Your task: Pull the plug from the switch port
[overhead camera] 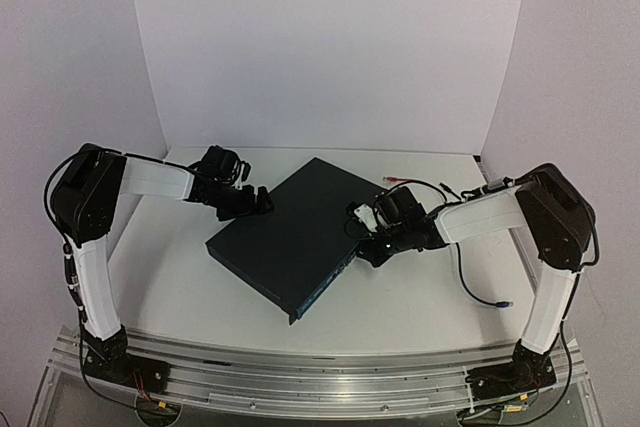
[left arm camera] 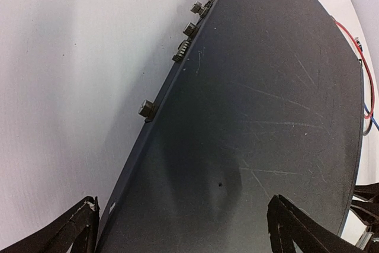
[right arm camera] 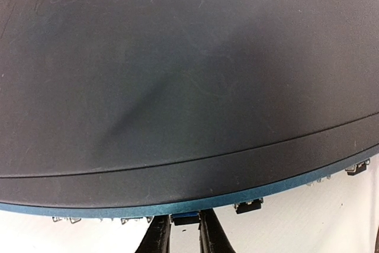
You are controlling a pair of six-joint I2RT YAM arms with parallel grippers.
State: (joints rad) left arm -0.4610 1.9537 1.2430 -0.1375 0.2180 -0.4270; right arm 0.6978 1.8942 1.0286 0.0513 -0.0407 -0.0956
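Note:
The switch (overhead camera: 290, 242) is a flat dark box lying at an angle in the middle of the table. Its thin blue-tinged edge (right arm camera: 249, 194) runs across the bottom of the right wrist view. A small blue plug (right arm camera: 186, 218) sticks out of that edge. My right gripper (right arm camera: 185, 230) has its two fingers (right arm camera: 159, 236) pressed against the plug's sides. In the top view the right gripper (overhead camera: 368, 247) is at the switch's right edge. My left gripper (left arm camera: 183, 201) is open, its fingers spread wide over the switch's far-left edge (overhead camera: 252, 203).
A red cable (overhead camera: 405, 182) and a blue cable (overhead camera: 480, 292) lie on the table right of the switch. Small connectors (left arm camera: 189, 29) stick out along the switch's rear edge. A dark clip-like piece (right arm camera: 249, 205) sits in a socket right of the plug. White walls enclose the table.

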